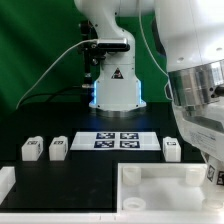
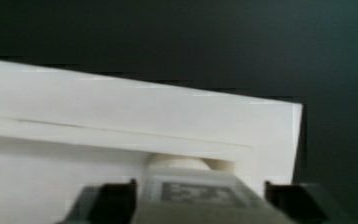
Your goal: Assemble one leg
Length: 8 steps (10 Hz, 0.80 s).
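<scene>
Opening its fingers around one leg (image 2: pixel 206 189), the gripper (image 2: pixel 201 204) hangs at the white panel's (image 2: pixel 140 110) edge. The insertion step is probably in hand; the next move calls for letting go of the leg and turning to grip it again.

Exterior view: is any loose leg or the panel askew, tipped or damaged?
Nothing stands out. Three legs sit in line with the marker board, apart; the white panel lies flat, undamaged. A fourth leg sits between the fingers.
</scene>
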Each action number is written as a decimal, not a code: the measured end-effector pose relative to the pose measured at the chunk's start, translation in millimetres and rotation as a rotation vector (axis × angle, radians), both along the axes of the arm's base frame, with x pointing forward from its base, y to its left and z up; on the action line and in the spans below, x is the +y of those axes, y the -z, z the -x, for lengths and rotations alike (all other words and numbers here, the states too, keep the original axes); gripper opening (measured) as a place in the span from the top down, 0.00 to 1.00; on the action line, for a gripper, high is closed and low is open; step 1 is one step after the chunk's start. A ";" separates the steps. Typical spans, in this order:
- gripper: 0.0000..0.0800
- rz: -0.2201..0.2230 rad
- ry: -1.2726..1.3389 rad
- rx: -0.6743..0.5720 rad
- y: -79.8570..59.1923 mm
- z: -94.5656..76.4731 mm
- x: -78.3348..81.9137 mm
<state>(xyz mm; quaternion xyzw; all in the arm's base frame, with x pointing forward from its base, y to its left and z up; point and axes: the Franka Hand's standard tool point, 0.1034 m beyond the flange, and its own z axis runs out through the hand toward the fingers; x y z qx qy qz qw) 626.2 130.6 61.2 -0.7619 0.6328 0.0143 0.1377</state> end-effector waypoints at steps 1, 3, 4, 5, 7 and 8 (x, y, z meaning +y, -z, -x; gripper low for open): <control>0.34 0.000 0.000 0.000 0.1 0.1 0.6; 0.23 0.041 -0.255 -0.059 -1.2 -0.5 -1.3; 0.20 0.056 -0.418 -0.074 -9.9 0.1 -4.0; 0.20 0.086 -0.591 -0.086 -16.8 2.4 -3.2; 0.19 0.153 -0.861 -0.126 -14.3 5.5 3.5; 0.19 0.165 -0.950 -0.145 -14.0 5.1 1.2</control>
